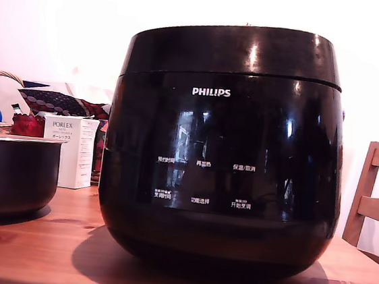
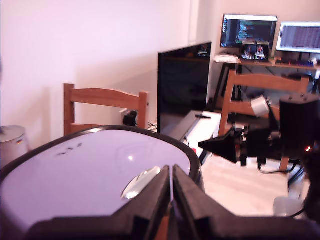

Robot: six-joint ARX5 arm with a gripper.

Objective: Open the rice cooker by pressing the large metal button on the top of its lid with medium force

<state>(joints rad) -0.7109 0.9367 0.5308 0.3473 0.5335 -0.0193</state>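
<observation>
The rice cooker [image 1: 223, 152] sits shut on the wooden table [image 1: 42, 249], its lid [image 2: 85, 175] ahead of and below my claw [image 2: 172, 181]. My fingers are pressed together into one blunt tip, I'd say for pushing, poised well short of the metal button [image 2: 140, 182]. The cooker is rounded, glossy black.

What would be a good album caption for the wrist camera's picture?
Closed gripper poised short of the rice cooker's glossy lid and its metal button.
</observation>
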